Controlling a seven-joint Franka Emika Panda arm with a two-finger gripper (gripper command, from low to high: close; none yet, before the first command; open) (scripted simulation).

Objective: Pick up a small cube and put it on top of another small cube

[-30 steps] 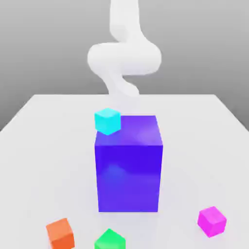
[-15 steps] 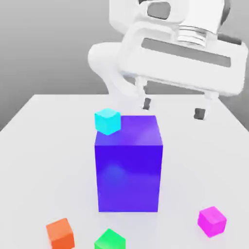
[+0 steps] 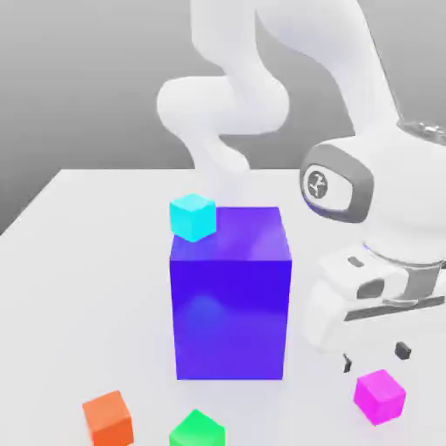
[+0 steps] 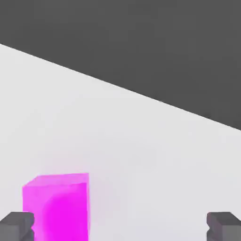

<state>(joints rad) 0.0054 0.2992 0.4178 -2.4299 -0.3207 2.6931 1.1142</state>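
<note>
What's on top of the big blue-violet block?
A small cyan cube sits on top of the blue-violet block, midway along the side edge, toward the exterior view's left. The rest of the top is bare. The block hides the table behind it.

The worktop (image 3: 78,244) is a pale, plain surface, and in its middle stands a tall blue-violet block (image 3: 230,305) with its base flat on it. Along the near edge, on the exterior view's left, an orange cube (image 3: 109,418) and a green cube (image 3: 197,430) lie near each other but apart, both in front of the block. On the exterior view's right the small magenta-pink cube (image 3: 380,396) rests alone on the worktop, well apart from the green one; the hand view also shows it (image 4: 59,206) sitting flat on the pale surface.
</note>
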